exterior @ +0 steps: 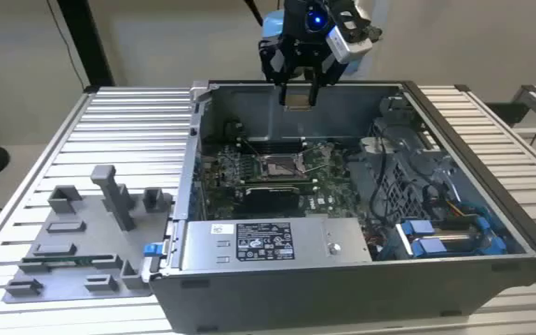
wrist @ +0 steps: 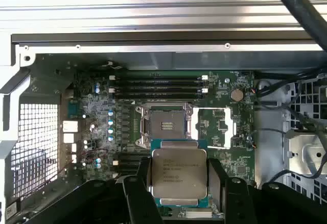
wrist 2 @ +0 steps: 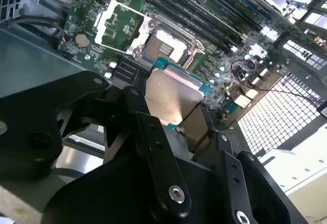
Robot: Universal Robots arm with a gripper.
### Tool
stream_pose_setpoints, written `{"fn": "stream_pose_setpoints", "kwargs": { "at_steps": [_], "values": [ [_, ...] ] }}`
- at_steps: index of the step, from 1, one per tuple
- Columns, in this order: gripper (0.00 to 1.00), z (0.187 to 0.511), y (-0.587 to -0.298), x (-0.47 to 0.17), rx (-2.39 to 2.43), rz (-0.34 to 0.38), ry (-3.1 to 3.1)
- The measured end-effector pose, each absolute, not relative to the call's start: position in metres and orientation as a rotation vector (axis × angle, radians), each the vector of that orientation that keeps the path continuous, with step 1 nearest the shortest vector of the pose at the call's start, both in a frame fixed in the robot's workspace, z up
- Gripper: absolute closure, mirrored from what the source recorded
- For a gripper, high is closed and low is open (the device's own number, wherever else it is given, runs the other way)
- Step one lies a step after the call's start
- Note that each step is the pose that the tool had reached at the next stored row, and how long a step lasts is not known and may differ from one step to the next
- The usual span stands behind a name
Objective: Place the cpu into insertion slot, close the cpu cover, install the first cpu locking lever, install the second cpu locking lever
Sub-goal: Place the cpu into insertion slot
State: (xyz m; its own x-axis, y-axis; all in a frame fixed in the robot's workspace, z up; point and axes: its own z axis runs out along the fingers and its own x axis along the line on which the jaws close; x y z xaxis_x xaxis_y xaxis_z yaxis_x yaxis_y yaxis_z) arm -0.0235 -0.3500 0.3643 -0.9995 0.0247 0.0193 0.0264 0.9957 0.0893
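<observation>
Jaws clenched on the cpu point(wrist: 179, 175), well above the insertion slot point(wrist: 166, 127); cpu cover point(wrist: 214, 110) lies open beside it. Keep cpu level, align corners w/ slot, lower w/o force.

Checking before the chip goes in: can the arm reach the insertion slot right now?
Probably yes: the cpu cover lies open beside the insertion slot, nothing over it, and the end effector holds the cpu above.
</observation>
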Motion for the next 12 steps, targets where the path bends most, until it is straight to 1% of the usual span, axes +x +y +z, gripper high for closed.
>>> {"fn": "stream_pose_setpoints", "kwargs": {
  "at_steps": [12],
  "values": [
    [1.0,0.3643,-0.35,-0.0235,-0.04,-0.14,-3.12]
  ]
}}
